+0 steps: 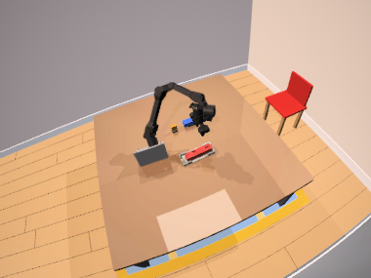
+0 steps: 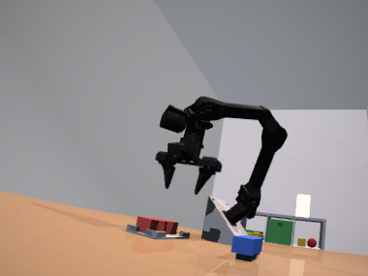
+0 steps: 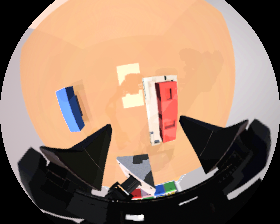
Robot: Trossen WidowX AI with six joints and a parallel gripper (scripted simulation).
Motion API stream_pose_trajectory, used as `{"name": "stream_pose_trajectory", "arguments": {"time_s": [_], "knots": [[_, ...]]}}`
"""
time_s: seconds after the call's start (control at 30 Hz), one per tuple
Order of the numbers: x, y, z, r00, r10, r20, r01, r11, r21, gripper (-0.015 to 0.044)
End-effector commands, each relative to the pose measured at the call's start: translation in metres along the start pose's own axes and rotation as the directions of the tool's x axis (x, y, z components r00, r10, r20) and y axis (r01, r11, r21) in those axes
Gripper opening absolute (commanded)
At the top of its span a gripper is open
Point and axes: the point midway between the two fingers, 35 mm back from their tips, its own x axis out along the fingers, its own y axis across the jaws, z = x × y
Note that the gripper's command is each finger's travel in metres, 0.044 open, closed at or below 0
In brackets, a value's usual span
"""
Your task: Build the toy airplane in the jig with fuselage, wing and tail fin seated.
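Observation:
The red fuselage (image 1: pixel 198 152) (image 2: pixel 157 225) (image 3: pixel 167 109) lies lengthwise in the pale grey jig (image 1: pixel 184 161) (image 2: pixel 156 234) (image 3: pixel 152 111), with two dark sockets on its top, both empty. It looks roughly level; whether it touches the cradle floor all along cannot be told. The blue wing (image 1: pixel 187 122) (image 2: pixel 247 244) (image 3: pixel 70 107) lies apart from the jig, on the left in the wrist view. The small yellow and dark tail fin (image 1: pixel 174 128) lies beside the wing in the top view. My gripper (image 2: pixel 182 190) (image 3: pixel 146 123) is wide open and empty, well above the table, clear of the fuselage.
A grey upright panel (image 1: pixel 151 155) (image 2: pixel 220 220) (image 3: pixel 138 167) stands by the arm's base, to the left of the jig in the top view. A pale rectangle (image 1: pixel 200 218) lies on the table toward its front edge. A red chair (image 1: pixel 287 102) stands off the table.

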Motion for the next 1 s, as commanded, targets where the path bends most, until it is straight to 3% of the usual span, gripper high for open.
{"name": "stream_pose_trajectory", "arguments": {"time_s": [0.0, 0.3, 0.53, 0.67, 0.97], "knots": [[0.002, 0.068, 0.015, 1.0, 0.004, 0.0, -0.004, 1.0, 0.003, 0.044], [0.01, 0.203, 0.008, 0.999, 0.054, -0.008, -0.054, 0.999, -0.007, 0.044], [0.012, 0.204, 0.008, 0.998, 0.055, -0.008, -0.055, 0.998, -0.007, 0.044], [0.043, 0.206, 0.007, 0.998, 0.056, -0.007, -0.056, 0.998, -0.008, 0.044], [0.06, 0.207, 0.007, 0.998, 0.057, -0.007, -0.057, 0.998, -0.008, 0.044]]}}
